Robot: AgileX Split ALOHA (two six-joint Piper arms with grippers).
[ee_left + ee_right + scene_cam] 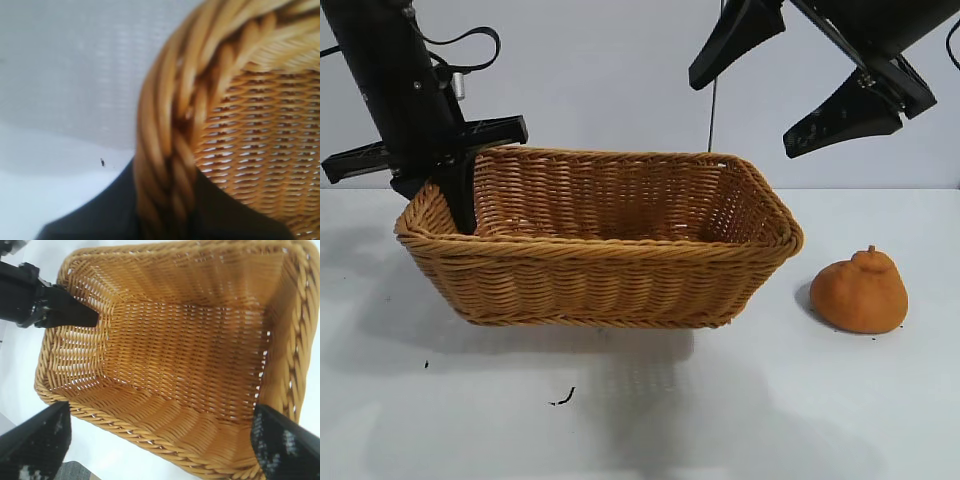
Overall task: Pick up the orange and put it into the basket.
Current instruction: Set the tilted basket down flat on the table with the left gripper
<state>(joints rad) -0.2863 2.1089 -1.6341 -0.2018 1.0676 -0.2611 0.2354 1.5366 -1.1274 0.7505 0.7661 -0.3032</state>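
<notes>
Exterior view, from left to right: the left gripper (460, 205) points steeply down at the left end of the basket (620, 290), one finger inside the wall and the jaws narrowed on the braided rim; the left wrist view confirms it, with the rim (170, 150) running right between the dark fingers. The basket is woven wicker, stiff but probably light, so this pinch looks meant to steady it and keep it from skidding. It is empty. Further right, the right gripper (790, 85) hangs high above the basket's right end, tilted downward with its fingers spread wide and holding nothing; its wrist view looks straight into the basket (190, 370). The orange (860, 292) sits on the white table (740, 410), just beside the basket's right end but apart from it, untouched. It looks matte and lumpy, likely firm and light with decent friction; a grip across the broad lower body seems safer than the knobbed neck.
</notes>
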